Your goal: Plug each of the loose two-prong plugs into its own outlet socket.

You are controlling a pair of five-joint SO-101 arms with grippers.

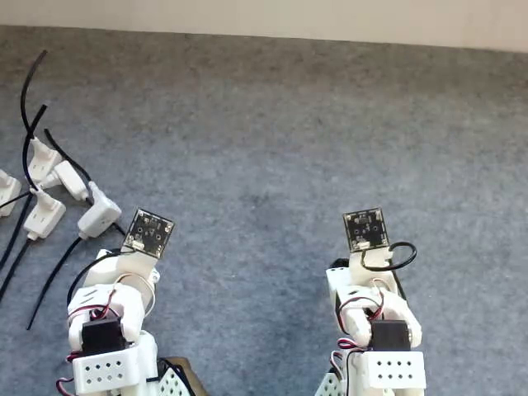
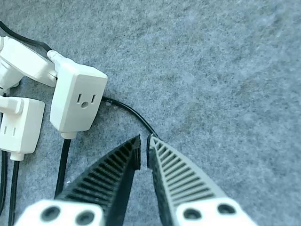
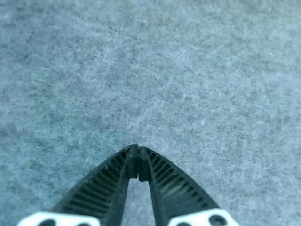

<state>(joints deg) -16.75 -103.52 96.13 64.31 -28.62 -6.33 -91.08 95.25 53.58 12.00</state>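
Observation:
A cluster of white outlet sockets and plugs on black cords lies at the table's left side. The nearest socket (image 1: 99, 212) (image 2: 77, 99) faces up with its slots showing. A second white block (image 1: 43, 214) (image 2: 19, 125) lies beside it, and more white pieces (image 1: 70, 177) (image 2: 23, 61) lie farther back. My left gripper (image 2: 143, 141) is shut and holds nothing; it hovers just short of the nearest socket, over a black cord (image 2: 131, 115). My right gripper (image 3: 138, 153) is shut with nothing in it, above bare grey carpet. I cannot tell which pieces are plugged together.
Grey carpet (image 1: 289, 140) covers the table. Both arms, the left arm (image 1: 115, 313) and the right arm (image 1: 375, 322), sit at the near edge. Black cords (image 1: 33, 91) trail off at the far left. A pale wall strip runs along the far edge.

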